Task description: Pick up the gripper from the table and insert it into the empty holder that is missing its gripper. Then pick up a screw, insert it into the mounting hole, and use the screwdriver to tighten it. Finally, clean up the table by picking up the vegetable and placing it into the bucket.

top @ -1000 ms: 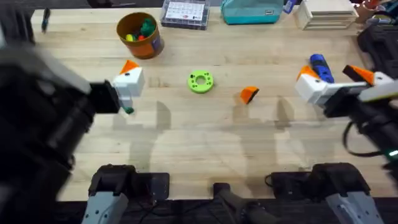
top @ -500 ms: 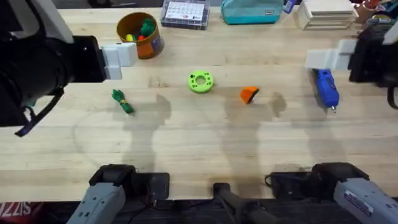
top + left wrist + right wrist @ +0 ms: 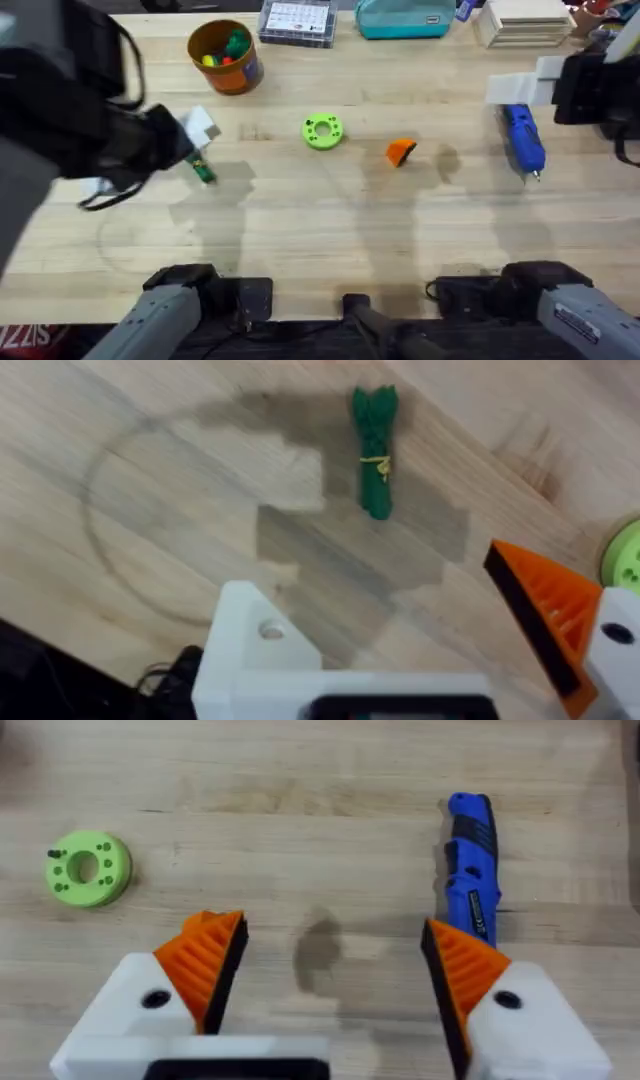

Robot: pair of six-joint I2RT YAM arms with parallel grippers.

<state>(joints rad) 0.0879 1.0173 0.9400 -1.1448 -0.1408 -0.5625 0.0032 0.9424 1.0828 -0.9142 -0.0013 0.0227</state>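
Note:
The loose orange ribbed gripper [image 3: 401, 151] lies on the table right of centre. My left gripper [image 3: 200, 129] moves open, well above the green vegetable [image 3: 203, 171], which in the left wrist view [image 3: 375, 450] lies beyond the fingers. One of its jaws is the plain white holder [image 3: 255, 650] with a small hole; the other carries an orange tip [image 3: 545, 615]. My right gripper [image 3: 518, 90] is open, both orange pads [image 3: 210, 960] in place, raised beside the blue screwdriver [image 3: 522, 140] [image 3: 470, 870]. The orange bucket [image 3: 224, 55] stands at the back left.
A lime-green ring [image 3: 322, 131] with holes lies mid-table; a small dark screw [image 3: 55, 853] sits at its rim. A clear box [image 3: 297, 20], a teal pouch [image 3: 405, 18] and white boxes [image 3: 525, 20] line the far edge.
My left arm has swung down and toward the vegetable from beside the bucket. The right gripper, a second ago already raised by the screwdriver, has since held nearly still.

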